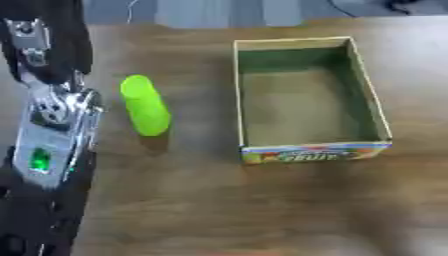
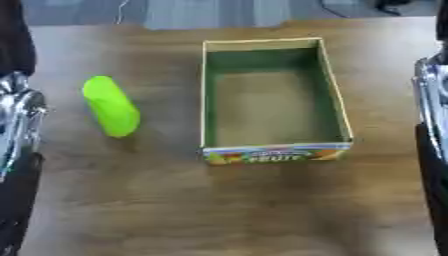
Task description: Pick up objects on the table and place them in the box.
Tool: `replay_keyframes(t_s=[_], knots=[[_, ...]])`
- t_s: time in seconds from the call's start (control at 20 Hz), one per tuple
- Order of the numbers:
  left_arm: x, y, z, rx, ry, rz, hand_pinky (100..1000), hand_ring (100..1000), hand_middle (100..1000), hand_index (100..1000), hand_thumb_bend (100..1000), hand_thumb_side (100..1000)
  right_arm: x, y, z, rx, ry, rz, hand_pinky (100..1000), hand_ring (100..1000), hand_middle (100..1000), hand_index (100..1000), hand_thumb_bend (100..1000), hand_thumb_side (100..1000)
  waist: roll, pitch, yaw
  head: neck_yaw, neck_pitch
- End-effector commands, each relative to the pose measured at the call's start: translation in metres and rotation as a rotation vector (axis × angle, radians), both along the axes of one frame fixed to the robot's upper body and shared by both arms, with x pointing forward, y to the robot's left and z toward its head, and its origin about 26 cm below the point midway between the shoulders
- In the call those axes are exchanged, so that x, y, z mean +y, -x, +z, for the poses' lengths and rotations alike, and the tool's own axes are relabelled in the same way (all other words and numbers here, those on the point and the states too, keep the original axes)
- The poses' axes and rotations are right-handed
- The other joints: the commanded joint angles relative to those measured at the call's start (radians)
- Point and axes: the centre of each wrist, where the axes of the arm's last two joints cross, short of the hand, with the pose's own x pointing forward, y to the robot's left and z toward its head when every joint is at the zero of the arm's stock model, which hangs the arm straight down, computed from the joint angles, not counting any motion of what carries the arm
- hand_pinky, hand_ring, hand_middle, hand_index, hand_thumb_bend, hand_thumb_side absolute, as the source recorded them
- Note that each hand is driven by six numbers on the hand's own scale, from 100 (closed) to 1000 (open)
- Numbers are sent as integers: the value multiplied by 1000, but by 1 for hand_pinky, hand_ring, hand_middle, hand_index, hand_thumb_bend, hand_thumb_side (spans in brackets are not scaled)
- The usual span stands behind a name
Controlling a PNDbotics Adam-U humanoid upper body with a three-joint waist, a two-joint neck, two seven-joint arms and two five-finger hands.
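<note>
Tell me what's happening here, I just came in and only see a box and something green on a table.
A humanoid robot is set to clear the wooden table into the open cardboard box. Nothing is being handled right now: the box looks empty, and the bright green cylinder stands upright on the table to the box's left, apart from it. The robot's left arm shows at the left edge beside the cylinder and its right arm at the right edge; neither hand is visible.

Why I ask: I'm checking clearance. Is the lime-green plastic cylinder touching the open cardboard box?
Apart. The left eye view shows bare wooden table between the lime-green plastic cylinder and the open cardboard box's left wall.
</note>
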Motion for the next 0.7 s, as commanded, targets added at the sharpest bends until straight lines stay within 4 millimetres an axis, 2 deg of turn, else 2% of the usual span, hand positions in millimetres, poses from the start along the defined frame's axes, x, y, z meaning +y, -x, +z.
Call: replay_keyframes(t_s=[0.05, 0.7], knots=[[4, 2, 6, -22, -19, 12, 428, 523, 576, 667, 622, 834, -3, 3, 6, -25, 13, -12, 100, 530, 597, 662, 100, 915, 1, -20, -1, -6, 0], [8, 3, 6, -11, -51, 23, 436, 526, 579, 670, 650, 820, -4, 3, 6, -25, 15, -22, 100, 529, 596, 662, 100, 915, 2, -22, -1, -10, 0]])
